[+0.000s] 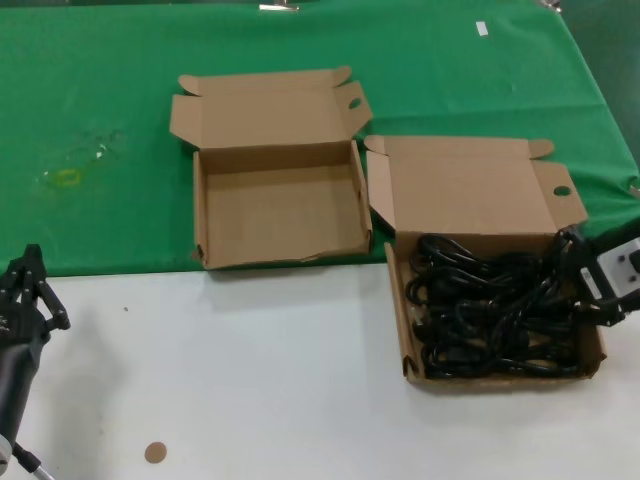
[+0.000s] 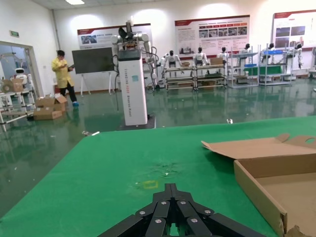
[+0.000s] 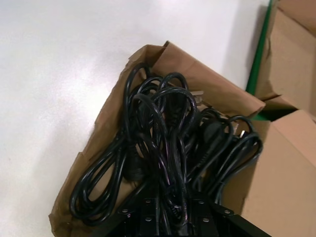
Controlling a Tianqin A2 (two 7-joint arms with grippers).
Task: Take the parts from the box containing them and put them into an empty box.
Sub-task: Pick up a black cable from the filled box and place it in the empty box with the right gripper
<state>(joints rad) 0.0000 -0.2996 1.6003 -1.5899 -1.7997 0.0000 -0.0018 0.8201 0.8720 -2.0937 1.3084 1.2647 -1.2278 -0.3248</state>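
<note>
Black power cords (image 1: pixel 495 310) fill the right-hand box (image 1: pixel 410 345), which sits on the white counter (image 1: pixel 250 380). The right end effector (image 1: pixel 580 285) reaches in over that box's right wall among the cords; whether it is apart or together cannot be told. The empty box (image 1: pixel 205 215) lies just left, its front edge meeting the white surface. The left end effector (image 1: pixel 25 285) hovers near the counter's left edge, shut.

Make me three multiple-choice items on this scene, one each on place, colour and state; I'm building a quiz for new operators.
1. Where is the right end effector?
A. over the cord box's right edge
B. over the empty box
C. beside the left arm

2. What colour are the cords?
A. white
B. black
C. orange

3. What is in the left box?
A. cords
B. a lid
C. nothing

Answers: 1 A, it sits at the cord box edge; 2 B, all look black; 3 C, only bare cardboard shows. The left end effector waits at the near left.
</note>
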